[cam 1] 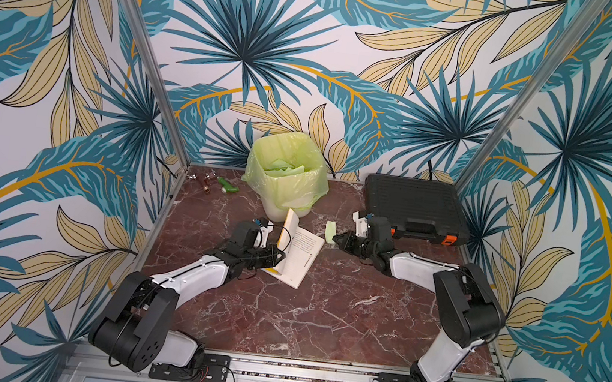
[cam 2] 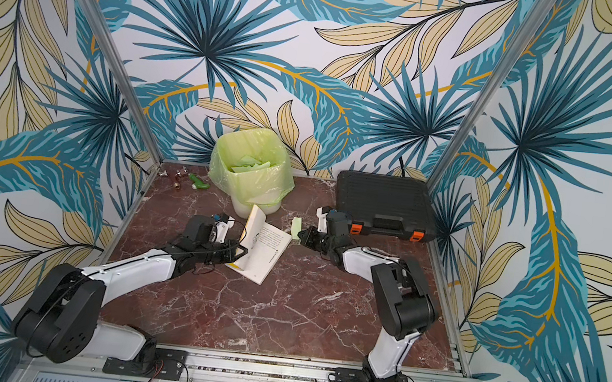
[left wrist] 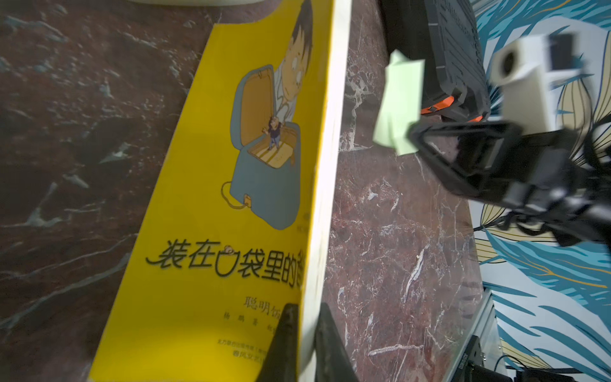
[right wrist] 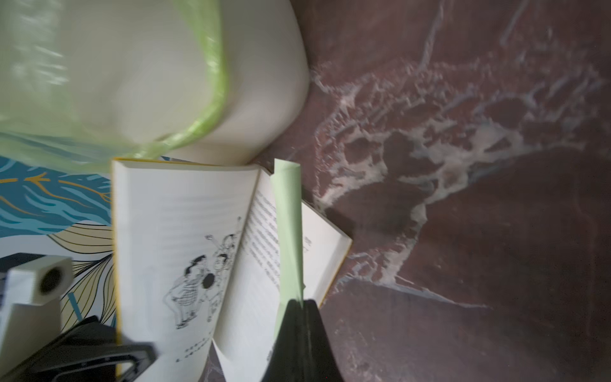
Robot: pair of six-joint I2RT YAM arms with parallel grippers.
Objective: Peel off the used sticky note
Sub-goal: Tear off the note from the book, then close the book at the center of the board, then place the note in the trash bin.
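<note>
Two grippers are engaged at the centre of the marble table point(cam 1: 302, 317). The right gripper point(cam 1: 335, 238) is fully closed, its jaws pinching one edge of the pale green sticky note point(cam 1: 330, 232). The note stands up from the fingertips, slightly folded. The left wrist view shows it lifted clear of the book point(cam 1: 303, 256), with bare table visible between the two. The left gripper point(cam 1: 281, 256) is clamped on the raised half of the open book, with one finger on the yellow cover side and the other on the page side. This half stands roughly upright, while the other half lies flat on the table with its printed pages facing up. Just behind the book stands a white waste bin point(cam 1: 286, 209) fitted with a green liner point(cam 1: 286, 182), and green paper slips lie inside it. A black tool case point(cam 1: 414, 204) with orange latches lies closed at the back of the table, behind the right gripper. A small green item point(cam 1: 227, 185) and some metal fittings point(cam 1: 201, 180) lie in the opposite back corner, well apart from both arms
</note>
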